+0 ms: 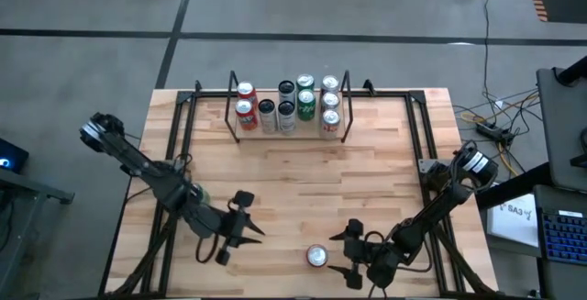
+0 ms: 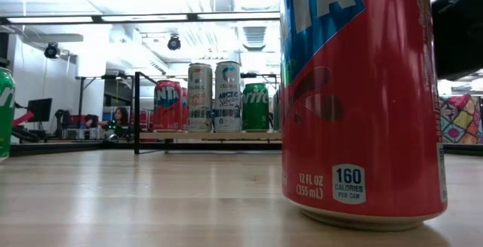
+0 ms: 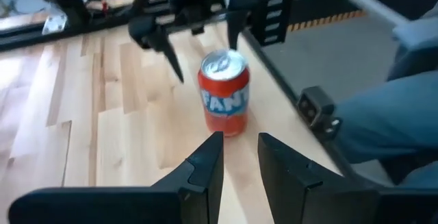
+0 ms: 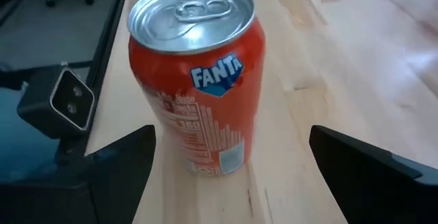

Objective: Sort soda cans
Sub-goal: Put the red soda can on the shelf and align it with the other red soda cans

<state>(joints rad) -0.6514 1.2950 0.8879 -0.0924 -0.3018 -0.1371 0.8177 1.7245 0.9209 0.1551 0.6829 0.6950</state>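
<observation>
the right tool (image 4: 233,162) stood wide just beside an upright red fanta can (image 4: 198,80) on the counter (image 1: 367,172), seemingly to grasp it; the left tool (image 3: 239,162) moved near, narrowed and empty.

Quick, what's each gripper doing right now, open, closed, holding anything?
Left gripper: nearly closed, holding nothing.
Right gripper: wide open beside the red can, not gripping it.

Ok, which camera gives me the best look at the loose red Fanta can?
Right wrist view: the Fanta can fills the frame, top and label clear, between the open right pincer. Low view crops it, left wrist shows it farther off, high view only its lid.
</observation>
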